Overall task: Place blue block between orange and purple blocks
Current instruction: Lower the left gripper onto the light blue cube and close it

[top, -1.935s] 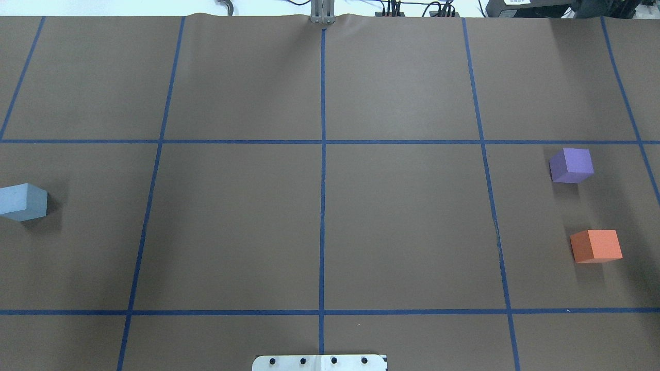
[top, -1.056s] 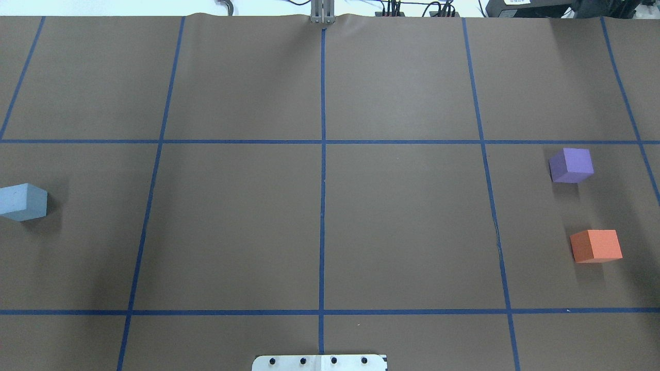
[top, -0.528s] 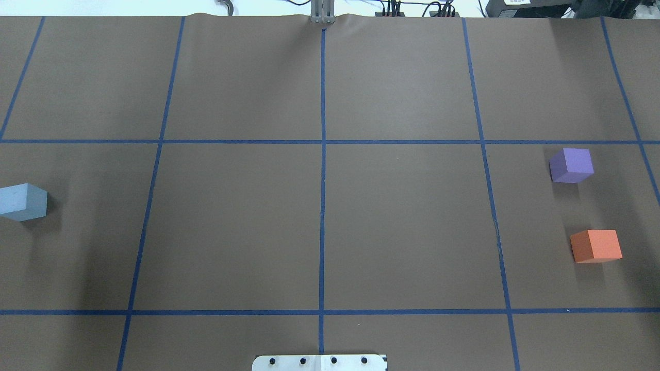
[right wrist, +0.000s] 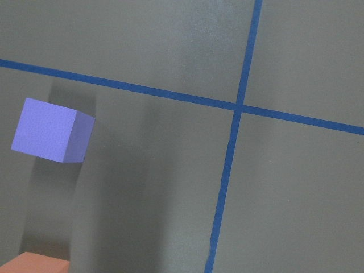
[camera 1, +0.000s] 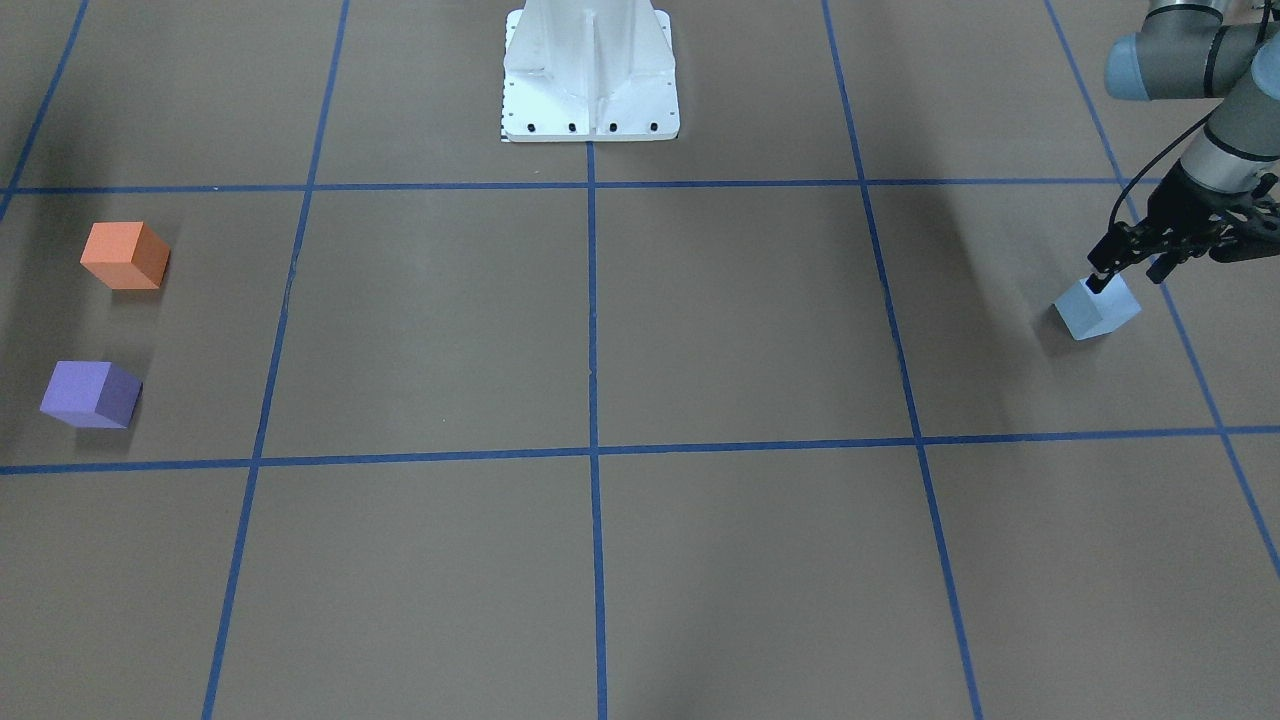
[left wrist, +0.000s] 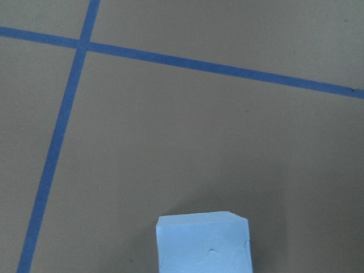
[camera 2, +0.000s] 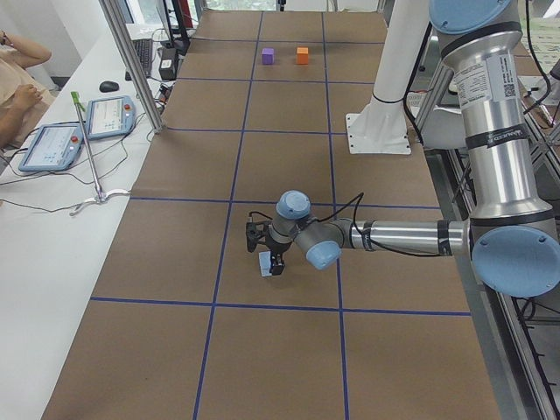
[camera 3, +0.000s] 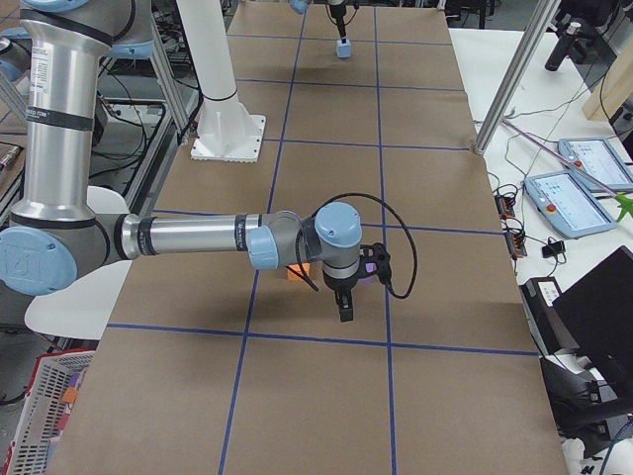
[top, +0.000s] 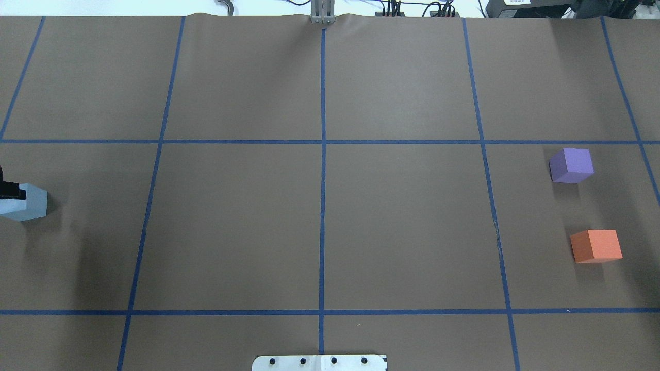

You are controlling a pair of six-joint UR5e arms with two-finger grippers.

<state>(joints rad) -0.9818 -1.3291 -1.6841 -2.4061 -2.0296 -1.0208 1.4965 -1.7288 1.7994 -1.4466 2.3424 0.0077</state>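
The blue block (camera 1: 1097,308) lies on the brown table far on my left; it also shows in the overhead view (top: 28,202) and at the bottom of the left wrist view (left wrist: 203,242). My left gripper (camera 1: 1128,274) is open, low over the block, one dark finger (top: 10,191) at its top edge. The purple block (top: 571,165) and the orange block (top: 596,246) sit apart on the far right, with a gap between them. My right gripper (camera 3: 343,303) hangs near them and is open.
The table (top: 319,221) is brown paper with a grid of blue tape lines. The robot's white base plate (camera 1: 590,75) stands at mid-table on the near edge. Operators' tablets (camera 2: 79,127) lie on the side bench.
A dark finger of my left gripper has come into the overhead view at the left edge, over the blue block. None of the three blocks has moved.
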